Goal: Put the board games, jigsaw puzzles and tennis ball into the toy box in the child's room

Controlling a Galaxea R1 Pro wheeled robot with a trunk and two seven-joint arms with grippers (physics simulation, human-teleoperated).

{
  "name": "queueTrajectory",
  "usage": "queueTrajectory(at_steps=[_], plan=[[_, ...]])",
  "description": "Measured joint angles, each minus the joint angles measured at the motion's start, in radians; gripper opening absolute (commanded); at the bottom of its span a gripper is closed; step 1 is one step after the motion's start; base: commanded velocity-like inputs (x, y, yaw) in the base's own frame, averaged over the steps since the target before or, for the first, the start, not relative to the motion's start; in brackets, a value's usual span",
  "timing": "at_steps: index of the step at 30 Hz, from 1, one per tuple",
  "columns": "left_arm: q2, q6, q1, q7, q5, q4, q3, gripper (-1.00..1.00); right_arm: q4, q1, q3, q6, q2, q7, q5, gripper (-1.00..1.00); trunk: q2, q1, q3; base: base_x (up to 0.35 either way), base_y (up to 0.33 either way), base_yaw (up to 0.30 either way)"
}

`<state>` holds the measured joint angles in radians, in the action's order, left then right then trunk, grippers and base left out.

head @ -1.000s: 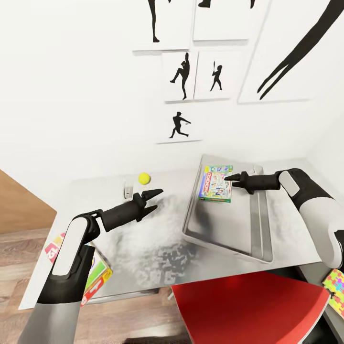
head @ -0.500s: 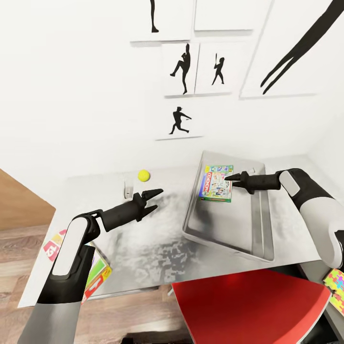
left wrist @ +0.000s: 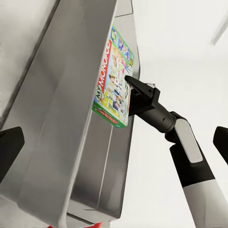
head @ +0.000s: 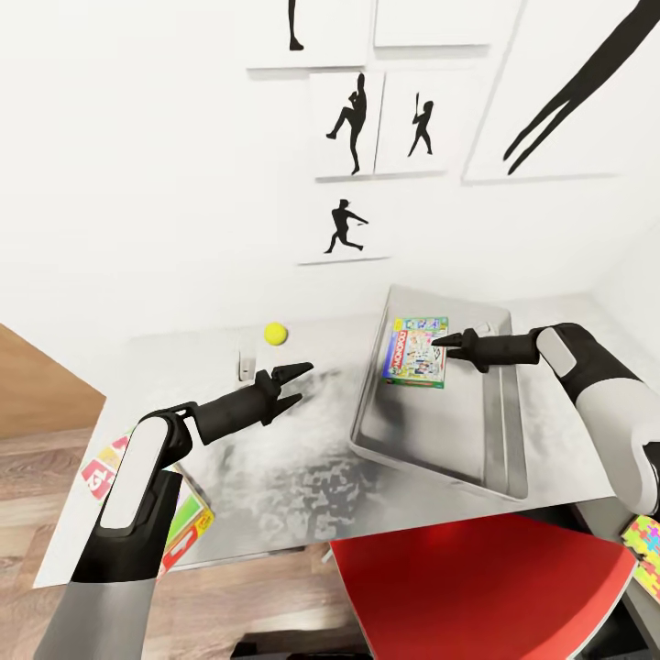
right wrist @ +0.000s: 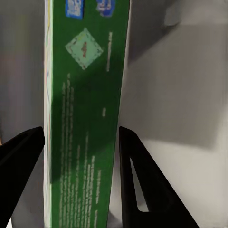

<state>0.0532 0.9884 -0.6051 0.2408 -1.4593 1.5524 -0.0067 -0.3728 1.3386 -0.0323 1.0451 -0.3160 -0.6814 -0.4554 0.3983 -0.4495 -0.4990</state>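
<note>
Pictures of black ball players (head: 346,226) hang above the shiny grey table (head: 275,486), where a yellow tennis ball (head: 275,334) sits beyond the spread-open left gripper (head: 295,384). Left wrist: the green flat board game (left wrist: 114,80) lies in the grey metal toy box (left wrist: 57,118). Right wrist: the right gripper (right wrist: 78,156) pinches it.

- One tennis ball (head: 275,334) on my bench (head: 275,477).
- One toy box (head: 440,431), with one board game (head: 415,352) in it.
- Two more colourful boxes (head: 188,524) at the bench's left edge.
- One red chair (head: 477,591).
- My two end effectors: left (head: 291,383), right (head: 449,345).
</note>
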Motion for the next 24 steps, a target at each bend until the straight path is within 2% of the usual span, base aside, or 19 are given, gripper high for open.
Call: queueTrajectory(at_steps=[24], plan=[[0.003,0.000,-0.001,0.000,0.000,-0.002,0.000,1.00,0.023,-0.001,0.000,0.000,0.004,0.004,0.001,-1.00,0.000,0.000,-0.001,0.000,0.000,0.000]])
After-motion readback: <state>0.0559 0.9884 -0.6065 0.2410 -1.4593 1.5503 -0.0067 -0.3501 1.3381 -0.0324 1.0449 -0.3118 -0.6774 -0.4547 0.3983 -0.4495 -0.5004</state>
